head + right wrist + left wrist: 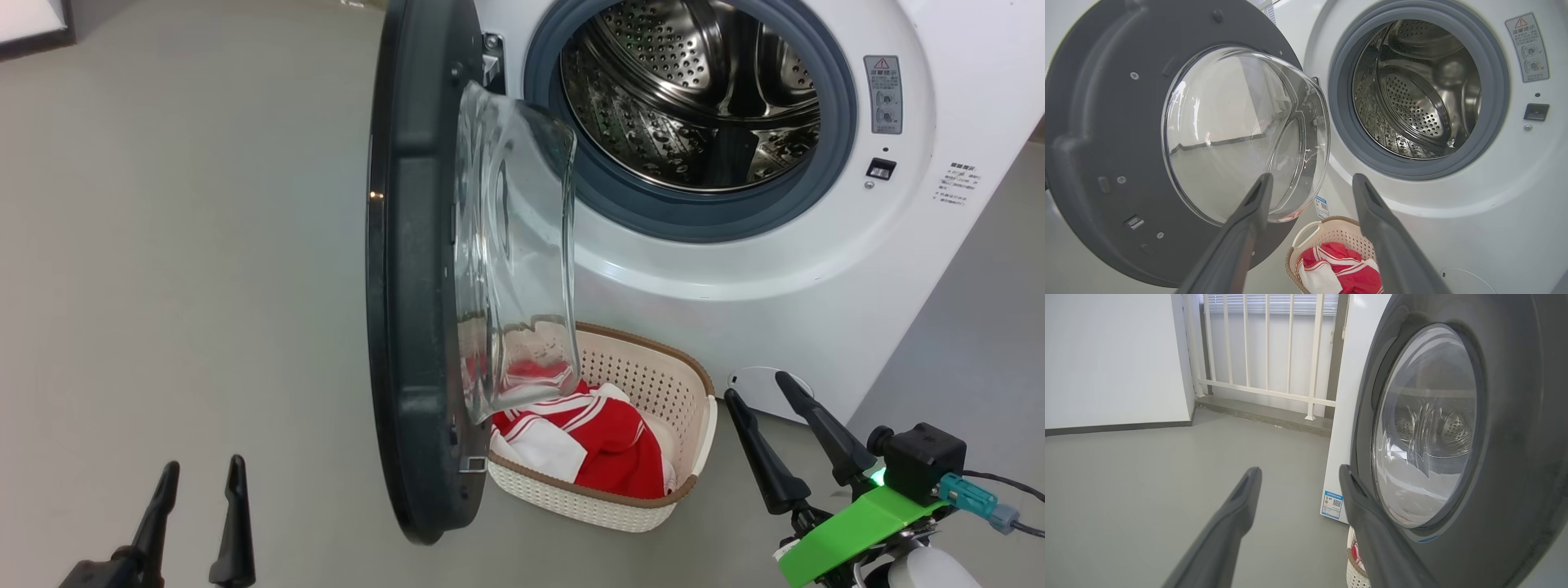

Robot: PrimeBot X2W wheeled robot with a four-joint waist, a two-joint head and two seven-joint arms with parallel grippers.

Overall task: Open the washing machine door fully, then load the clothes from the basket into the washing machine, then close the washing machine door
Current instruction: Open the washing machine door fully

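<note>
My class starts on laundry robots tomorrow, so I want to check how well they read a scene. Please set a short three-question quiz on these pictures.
1. True or false: the clothes lie inside the drum.
2. Where does the basket stand relative to the washing machine? A: on top of it. B: on the floor below its opening, beside the open washing machine door. C: inside the drum.
3. Fill in: the left pincer and the right pincer are both ____ and hold nothing.
Key: 1 false, they lie in the basket; 2 B; 3 open.
</note>
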